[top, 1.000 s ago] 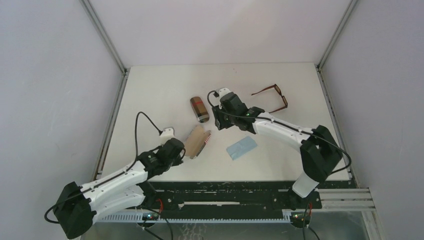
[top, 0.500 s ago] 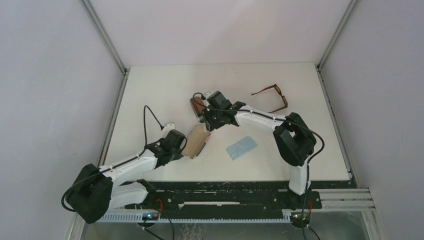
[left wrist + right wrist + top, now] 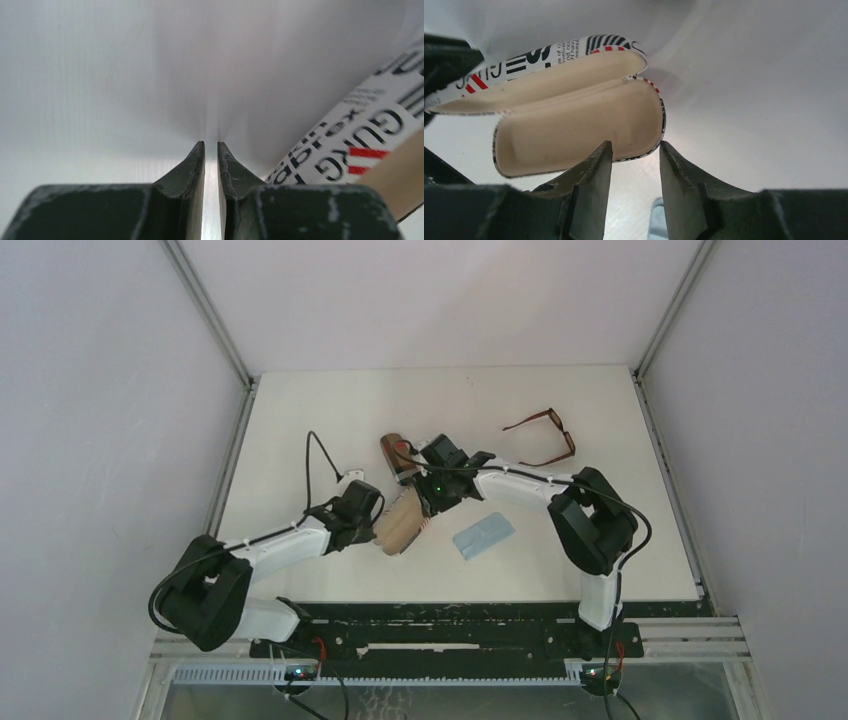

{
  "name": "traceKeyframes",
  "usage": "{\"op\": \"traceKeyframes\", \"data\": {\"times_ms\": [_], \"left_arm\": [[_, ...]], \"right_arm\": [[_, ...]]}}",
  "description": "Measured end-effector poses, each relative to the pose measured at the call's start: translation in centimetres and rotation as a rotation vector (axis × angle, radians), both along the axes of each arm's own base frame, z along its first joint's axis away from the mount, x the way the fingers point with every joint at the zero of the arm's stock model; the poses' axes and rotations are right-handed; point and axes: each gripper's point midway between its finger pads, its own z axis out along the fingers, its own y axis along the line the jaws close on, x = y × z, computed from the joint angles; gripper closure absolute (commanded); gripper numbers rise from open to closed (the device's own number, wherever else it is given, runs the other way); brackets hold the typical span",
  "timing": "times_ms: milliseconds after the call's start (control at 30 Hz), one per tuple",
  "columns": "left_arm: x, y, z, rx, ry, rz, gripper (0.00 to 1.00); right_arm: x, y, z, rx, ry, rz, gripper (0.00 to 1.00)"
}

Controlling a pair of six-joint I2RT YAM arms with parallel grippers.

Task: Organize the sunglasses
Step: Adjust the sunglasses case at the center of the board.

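The white desk (image 3: 300, 430) carries an open oval print-covered case with beige lining (image 3: 398, 528). The slim dark brown-framed sunglasses (image 3: 562, 432) lie unfolded, well to the right of and beyond it. The right pincer (image 3: 634, 150) is spread at its rim. The left pincer (image 3: 210, 147) is pinched almost closed, empty, beside its lid.

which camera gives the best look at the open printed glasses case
Right wrist: the open printed case shows large, both halves and beige lining plain to see. Top external shows it small and partly covered. Left wrist catches only a strip of its printed outside at the right edge.
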Motion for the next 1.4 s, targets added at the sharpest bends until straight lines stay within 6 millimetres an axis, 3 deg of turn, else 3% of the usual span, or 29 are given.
{"op": "traceKeyframes", "data": {"times_ms": [367,700,1033,1200,1400], "left_arm": [[3.7,-1.2,0.5,0.041,0.008,-0.031,0.85],[5.3,-1.4,0.4,0.063,0.022,-0.041,0.85],[8.3,-2.4,1.5,0.047,-0.009,-0.025,0.85],[9.0,-4.0,1.8,-0.004,-0.028,-0.057,0.76],[9.0,-4.1,1.8,-0.011,-0.027,-0.059,0.73]], "right_arm": [[-1.9,-2.8,-0.9,-0.051,0.037,-0.043,0.61],[-2.0,-2.8,-0.3,-0.026,0.052,-0.067,0.58],[-3.6,-2.8,-1.0,-0.020,0.117,-0.061,0.56],[-3.6,-0.6,0.3,0.066,0.078,-0.035,0.54],[-2.5,-0.5,3.5,0.131,-0.010,-0.053,0.52]]}}
